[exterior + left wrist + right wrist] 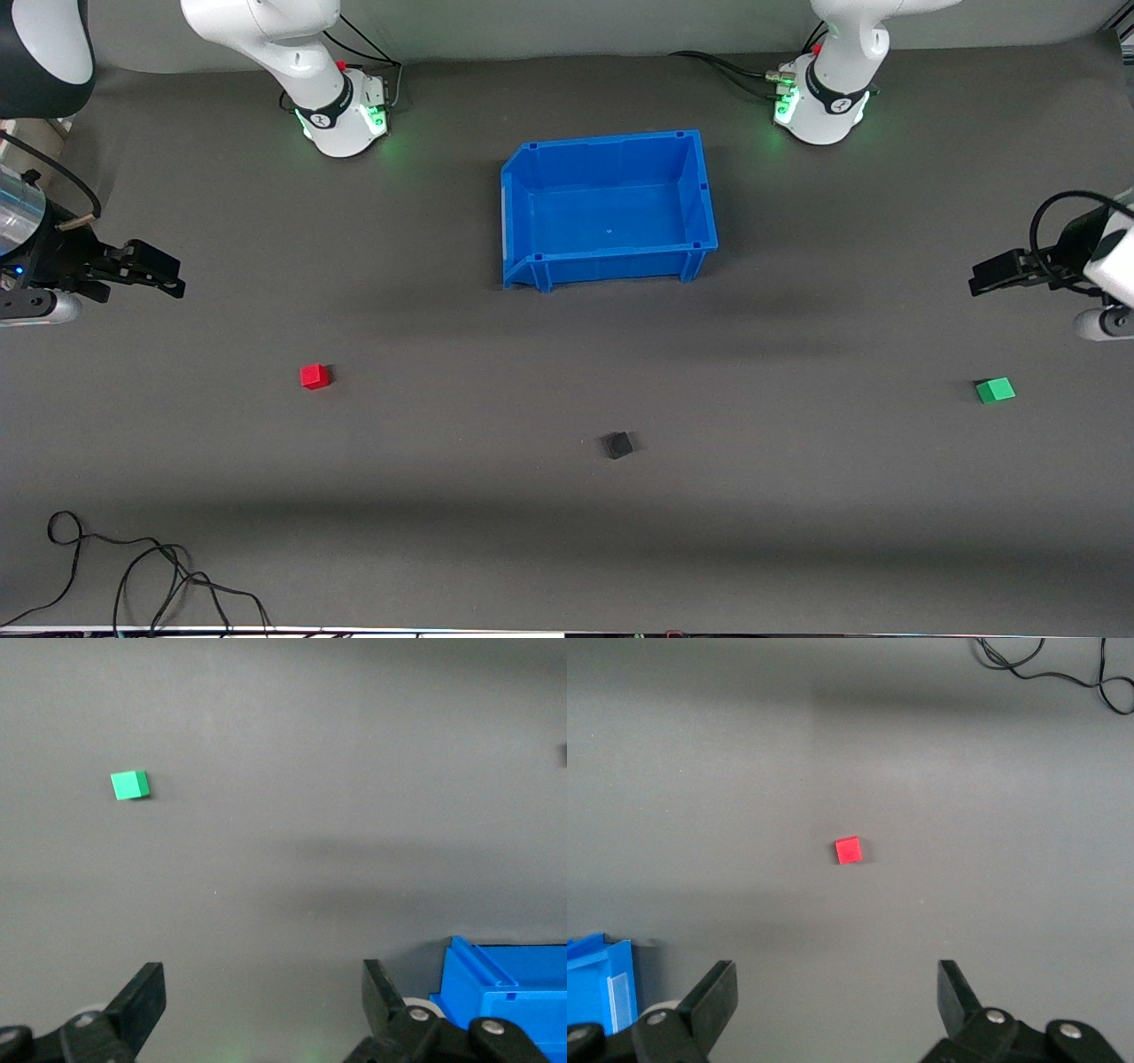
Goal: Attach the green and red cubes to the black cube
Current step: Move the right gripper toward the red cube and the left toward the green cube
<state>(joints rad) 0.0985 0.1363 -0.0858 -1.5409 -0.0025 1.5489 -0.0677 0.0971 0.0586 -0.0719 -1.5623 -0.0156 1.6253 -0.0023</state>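
Green cube (129, 785) and red cube (849, 850) sit ahead of my spread fingers (142, 1001), so I should descend squarely, straddling each evenly.

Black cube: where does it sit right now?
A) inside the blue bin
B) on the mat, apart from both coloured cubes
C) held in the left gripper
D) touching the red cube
B: the black cube lies alone on the mat, nearer the front camera than the red cube and the green cube.
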